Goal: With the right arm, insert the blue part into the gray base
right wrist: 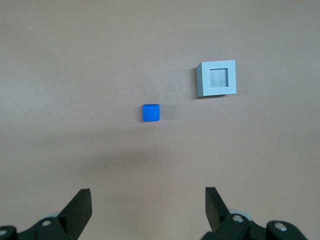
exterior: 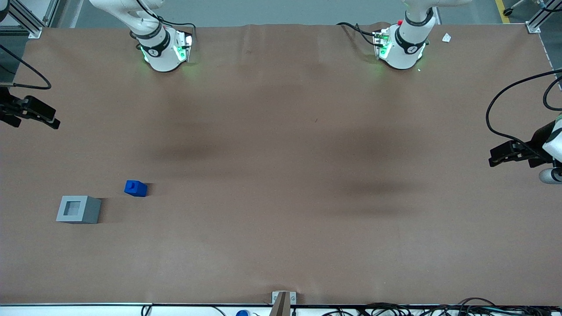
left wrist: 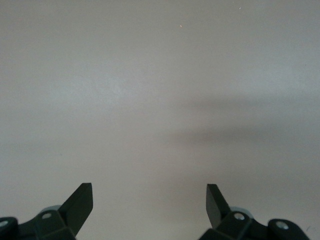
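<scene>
Nearest the front camera, at the table's (exterior: 281, 245) edge, a small metal bracket (exterior: 283, 298) and a run of black cables (exterior: 417, 309). No readable writing on either.

Next, at the working arm's end of the brown table: the gray base (exterior: 78, 209), upright, its square recess facing up and empty. The blue part (exterior: 135, 188) stands a little farther from the camera than the base, near it but not touching, on bare tabletop.

Farther again, at the table's edge on the working arm's end, the right arm's gripper (exterior: 37, 115) hangs above the surface, well apart from both blocks.

Farthest, the two white arm bases (exterior: 162, 48), each with green lights; black bands carry white marks too small to read. A scrap of white paper (exterior: 446, 37) lies by the parked arm's base.

Right wrist view shows what the front view does not: the gripper (right wrist: 148, 207) with fingers (right wrist: 80, 207) spread wide, holding nothing. It also looks straight down on the blue part (right wrist: 151, 112) and the gray base (right wrist: 216, 78), clearly separate.
</scene>
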Robot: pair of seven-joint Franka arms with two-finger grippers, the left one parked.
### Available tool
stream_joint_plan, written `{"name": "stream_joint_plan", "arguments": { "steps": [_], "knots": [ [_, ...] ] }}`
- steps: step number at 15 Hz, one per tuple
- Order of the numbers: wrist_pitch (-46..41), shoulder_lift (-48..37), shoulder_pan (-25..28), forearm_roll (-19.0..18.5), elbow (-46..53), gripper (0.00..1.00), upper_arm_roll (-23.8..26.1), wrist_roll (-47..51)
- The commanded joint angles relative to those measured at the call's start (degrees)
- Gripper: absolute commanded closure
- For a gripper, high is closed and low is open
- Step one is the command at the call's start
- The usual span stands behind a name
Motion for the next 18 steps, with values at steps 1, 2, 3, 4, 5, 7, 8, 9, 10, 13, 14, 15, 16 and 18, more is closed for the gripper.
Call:
{"name": "stream_joint_plan", "arguments": {
  "steps": [1, 2, 3, 4, 5, 7, 8, 9, 10, 13, 14, 15, 16, 18],
  "knots": [
    [-0.6, 0.5, 0.0, -0.5, 1.0, 0.00, 0.2, 0.0],
    [-0.7, 0.4, 0.0, -0.7, 1.1, 0.00, 0.2, 0.0],
    [-0.8, 0.4, 0.0, -0.7, 1.1, 0.00, 0.2, 0.0],
    [-0.9, 0.4, 0.0, -0.7, 1.1, 0.00, 0.2, 0.0],
    [-1.0, 0.4, -0.2, -0.9, 1.1, 0.00, 0.2, 0.0],
    [-0.9, 0.6, -0.5, -0.5, 1.2, 0.00, 0.1, 0.0],
    [-0.4, 0.6, -0.1, -0.6, 1.2, 0.00, 0.2, 0.0],
    [-0.2, 0.6, 0.0, -0.8, 1.3, 0.00, 0.2, 0.1],
    [0.1, 0.7, -0.1, -0.5, 1.1, 0.00, 0.2, 0.6],
    [1.3, 0.6, -0.2, 0.1, 0.8, 0.00, 0.3, 0.6],
    [1.5, 0.6, -0.2, 0.2, 0.8, 0.00, 0.3, 0.6],
    [1.7, 0.6, -0.2, 0.2, 0.8, 0.00, 0.3, 0.6],
    [2.2, 0.6, -0.3, 0.0, 1.0, 0.00, 0.2, 0.5],
    [3.8, 0.6, -0.1, -0.5, 0.9, 0.00, 0.2, 0.6]
  ]
}}
